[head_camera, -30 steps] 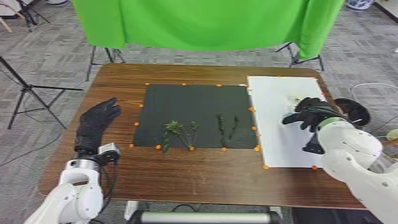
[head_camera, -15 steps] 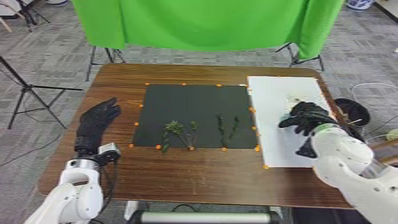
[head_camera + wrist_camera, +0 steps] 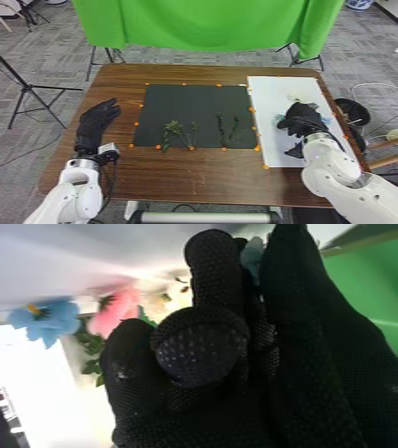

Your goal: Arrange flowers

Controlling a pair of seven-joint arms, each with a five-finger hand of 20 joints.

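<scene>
1. On the near part of the dark mat (image 3: 195, 102), green stems (image 3: 179, 133) lie lengthwise near to far, the leafy head to far.
2. At left, the left hand (image 3: 99, 116) is relaxed, nearly straight, empty.
3. At right, the right hand (image 3: 304, 119) covers part of the white board (image 3: 275, 100); its fingers are mostly closed; any hold I cannot tell.
4. Blue flower (image 3: 40, 320) and pink flower (image 3: 115, 311) are partly hidden by it.
5. Farther, a pale flower (image 3: 300, 96) is blurred.

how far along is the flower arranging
Apparently done: leafy green stems laid on the black rectangular mat. In hand: unclear; the right hand is over the white rectangular board. Probably left: adding the light-blue flower, pink flower and white flower.
</scene>
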